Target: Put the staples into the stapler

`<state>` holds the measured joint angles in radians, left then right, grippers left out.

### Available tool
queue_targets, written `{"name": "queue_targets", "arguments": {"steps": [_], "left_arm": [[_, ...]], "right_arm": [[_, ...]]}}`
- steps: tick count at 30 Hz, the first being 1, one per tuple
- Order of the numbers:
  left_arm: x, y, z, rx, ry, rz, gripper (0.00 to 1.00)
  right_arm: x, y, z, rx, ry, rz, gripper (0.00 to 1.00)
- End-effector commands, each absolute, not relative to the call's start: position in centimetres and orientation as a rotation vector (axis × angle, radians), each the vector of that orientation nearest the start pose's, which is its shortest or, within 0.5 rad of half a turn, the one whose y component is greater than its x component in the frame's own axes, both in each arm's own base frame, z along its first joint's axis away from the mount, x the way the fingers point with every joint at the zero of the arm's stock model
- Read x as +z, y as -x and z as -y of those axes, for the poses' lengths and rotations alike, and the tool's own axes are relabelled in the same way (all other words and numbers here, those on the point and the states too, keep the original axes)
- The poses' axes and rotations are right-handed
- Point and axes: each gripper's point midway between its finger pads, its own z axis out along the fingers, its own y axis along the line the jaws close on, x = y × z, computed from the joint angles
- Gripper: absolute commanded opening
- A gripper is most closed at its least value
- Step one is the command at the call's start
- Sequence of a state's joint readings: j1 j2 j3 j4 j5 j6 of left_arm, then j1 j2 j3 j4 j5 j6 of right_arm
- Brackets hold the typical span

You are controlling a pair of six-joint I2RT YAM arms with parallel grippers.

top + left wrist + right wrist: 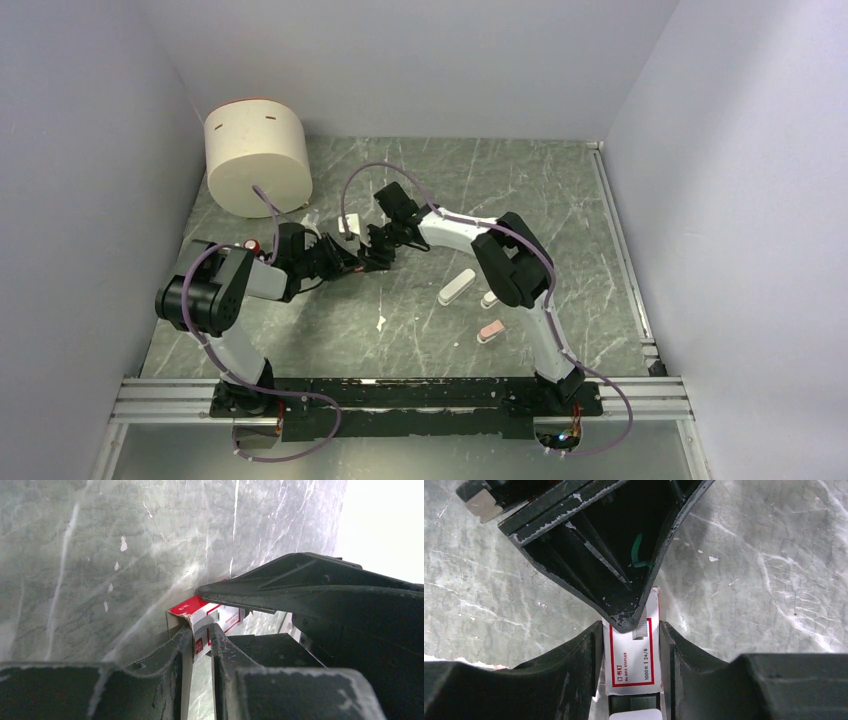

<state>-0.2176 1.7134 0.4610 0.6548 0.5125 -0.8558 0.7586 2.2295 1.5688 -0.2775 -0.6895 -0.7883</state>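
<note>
Top view first: both arms lean in over the left-middle of the marble table. The left gripper and right gripper sit tip to tip, just in front of a big cream drum. Whatever's between them is too small to make out from up here. The stapler lies flat well off to the right by the right arm's elbow, with nothing touching it. A short white piece is just beside it, and a pink piece is a bit closer to the arm bases. There's also a tiny white scrap on the table, nearer the middle.

Right wrist cam: this gripper is roughly half closed and clamped on the red-and-white staple box, one finger on each long side, label facing the camera. The left gripper's black tip comes in from above and sits on the far end of the box. A grey ribbed strip of staples pokes out right next to that tip.

Left wrist cam: its fingers are narrow and pinched on the end of the box, which shows edge-on here with a grey bit at the pinch. I honestly can't tell if the strip itself is caught or just the cardboard. The right gripper's finger looms in from the right, over the box.
</note>
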Motion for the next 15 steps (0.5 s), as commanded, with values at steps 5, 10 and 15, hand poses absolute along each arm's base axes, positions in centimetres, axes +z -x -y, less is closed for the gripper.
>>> {"name": "queue_targets", "arguments": {"steps": [5,10,15], "left_arm": [[3.9,-31.9,20.0,-1.3,0.426,-2.232,0.23],[3.1,-32.0,19.1,-1.21,0.423,-2.277,0.24],[3.0,-32.1,18.9,-1.182,0.418,-2.291,0.3]], "right_arm": [[-0.5,-30.1,-42.1,0.838,1.852,-1.598,0.55],[0.9,-32.5,-40.3,0.78,1.76,-1.645,0.67],[3.5,-34.3,-38.4,0.781,1.675,-1.634,0.74]]}}
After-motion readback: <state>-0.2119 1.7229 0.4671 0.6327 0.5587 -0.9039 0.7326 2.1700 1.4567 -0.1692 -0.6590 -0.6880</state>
